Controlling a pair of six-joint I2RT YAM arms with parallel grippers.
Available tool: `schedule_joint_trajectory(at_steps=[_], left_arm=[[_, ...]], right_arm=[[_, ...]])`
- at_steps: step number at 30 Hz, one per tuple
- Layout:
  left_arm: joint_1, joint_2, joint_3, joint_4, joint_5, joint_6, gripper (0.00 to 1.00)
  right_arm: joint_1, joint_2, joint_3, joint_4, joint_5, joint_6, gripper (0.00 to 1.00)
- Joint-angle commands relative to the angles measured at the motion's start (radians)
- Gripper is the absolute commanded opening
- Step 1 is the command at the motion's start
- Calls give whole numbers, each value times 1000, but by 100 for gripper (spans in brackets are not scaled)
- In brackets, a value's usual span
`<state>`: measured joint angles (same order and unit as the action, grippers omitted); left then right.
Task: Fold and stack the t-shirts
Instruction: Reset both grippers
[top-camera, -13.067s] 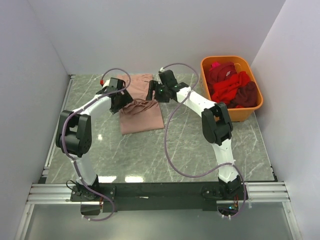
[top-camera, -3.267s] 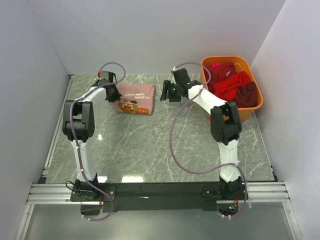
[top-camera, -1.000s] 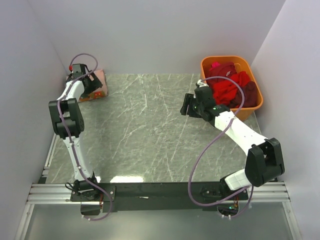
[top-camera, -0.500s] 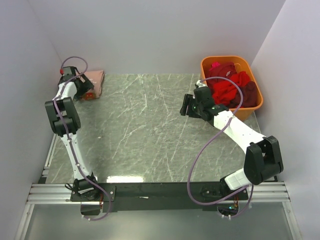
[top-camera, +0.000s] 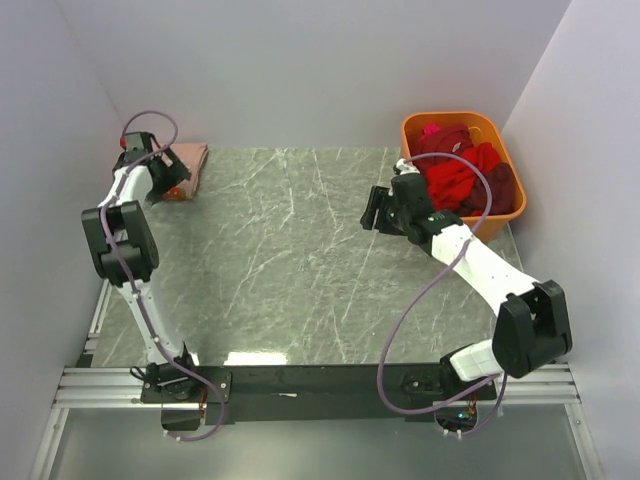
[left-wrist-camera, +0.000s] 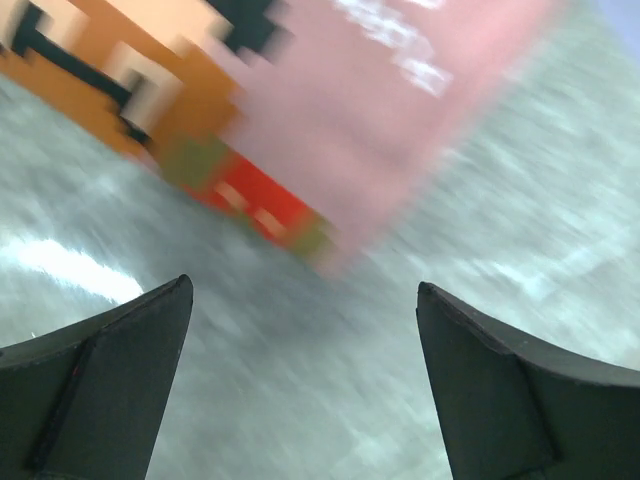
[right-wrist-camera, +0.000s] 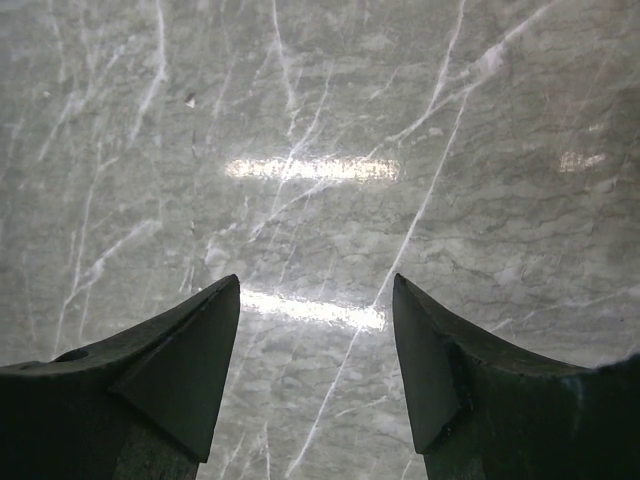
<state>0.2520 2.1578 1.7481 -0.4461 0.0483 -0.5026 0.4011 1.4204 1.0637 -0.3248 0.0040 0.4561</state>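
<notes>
Top view: one folded pink shirt lies at the far-left corner of the surface, with the left gripper just beside it. One basket holds what look like three heaped shirts: red shirt, maroon shirt and magenta shirt. They are probably soft, light and limp, best pinched at a raised fold. The right gripper hangs near the basket.

Left wrist, blurred: jaws apart and empty, pink shirt ahead.

Right wrist: jaws apart above bare surface.

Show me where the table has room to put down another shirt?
The wide middle of the table is bare, from the folded pink shirt by the left end effector in the far left corner across to the right end effector. The strip along the near edge is bare too. Crowded: the basket, heaped with red shirts.
</notes>
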Motion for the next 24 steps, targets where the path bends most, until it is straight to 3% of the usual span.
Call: schedule_joint_trajectory(at_steps=[1,5,8,12,17,24], left_arm=[[-80,-211,-57,12,-45,-33,99],[-175,-456,-282,52,-143,-102,99],[-354,-641,-462,118,-221,-152,99],[-492,-824,-642,191,-330,-233,99],[-559,-976,-789,254,-326,-264,99],[-579,-1004,-838,251,-341,-252,99]], right_arm=[[-7,-75,-25,52,13,16,70],[-7,-127,-62,63,53,18,71],[-7,-188,-105,87,82,18,73],[-5,-274,-197,173,157,32,77],[-5,-325,-266,227,160,33,77],[-5,-368,-330,271,125,59,80]])
